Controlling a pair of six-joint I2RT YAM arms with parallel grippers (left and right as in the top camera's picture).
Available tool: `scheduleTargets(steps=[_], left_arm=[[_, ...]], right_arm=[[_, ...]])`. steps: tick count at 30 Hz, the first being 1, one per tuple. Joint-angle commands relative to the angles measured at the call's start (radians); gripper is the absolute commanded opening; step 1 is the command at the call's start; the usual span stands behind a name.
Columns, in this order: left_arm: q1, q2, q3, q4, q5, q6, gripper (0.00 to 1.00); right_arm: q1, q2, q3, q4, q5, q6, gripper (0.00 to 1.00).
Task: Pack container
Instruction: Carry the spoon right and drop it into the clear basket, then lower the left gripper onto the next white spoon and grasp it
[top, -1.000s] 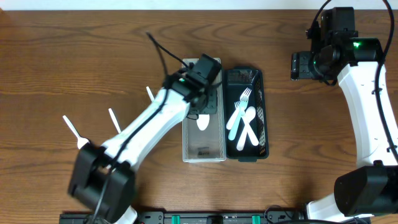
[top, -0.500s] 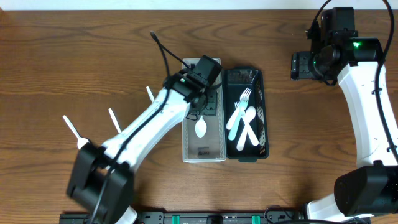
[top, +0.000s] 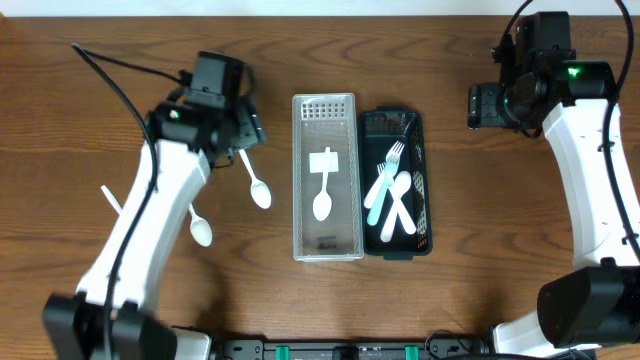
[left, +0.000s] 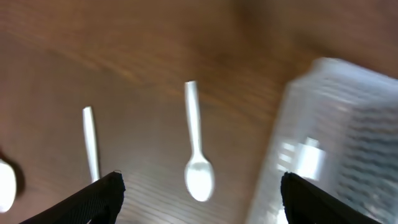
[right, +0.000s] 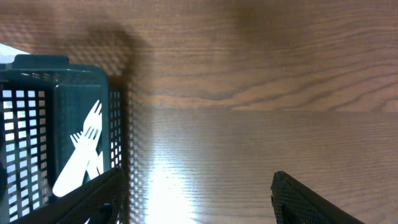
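A clear container stands mid-table with one white spoon lying in it. Beside it on the right, a dark green basket holds white forks and spoons. My left gripper hovers left of the clear container, open and empty. The left wrist view shows a loose white spoon on the wood between the fingers, with the clear container to the right. My right gripper is open over bare wood, right of the basket.
More white spoons lie on the table left of the containers: one near my left gripper, one lower down, and a handle partly hidden by the left arm. Both arms' bases sit at the front edge.
My left gripper opened and left a spoon in the clear container. The arm then swung left, away from the container, to above the loose spoons. The right arm has not moved.
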Motion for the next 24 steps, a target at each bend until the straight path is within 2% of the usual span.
scheduleTargets(steps=[1,5,12,24], left_arm=[[0.049,0.095,-0.020,0.005,0.064,-0.021,0.86],[0.064,0.224,-0.020,0.032,0.082,-0.021,0.87],[0.064,0.384,-0.020,0.069,0.196,-0.020,0.87],[0.064,0.499,-0.020,0.092,0.228,0.029,0.87]], right_arm=[[-0.001,0.008,-0.004,-0.001,-0.004,-0.012,0.78],[-0.001,0.008,-0.004,-0.001,-0.004,-0.012,0.78],[-0.001,0.008,-0.004,-0.001,-0.004,-0.012,0.78],[-0.001,0.008,-0.004,-0.001,-0.004,-0.012,0.79]])
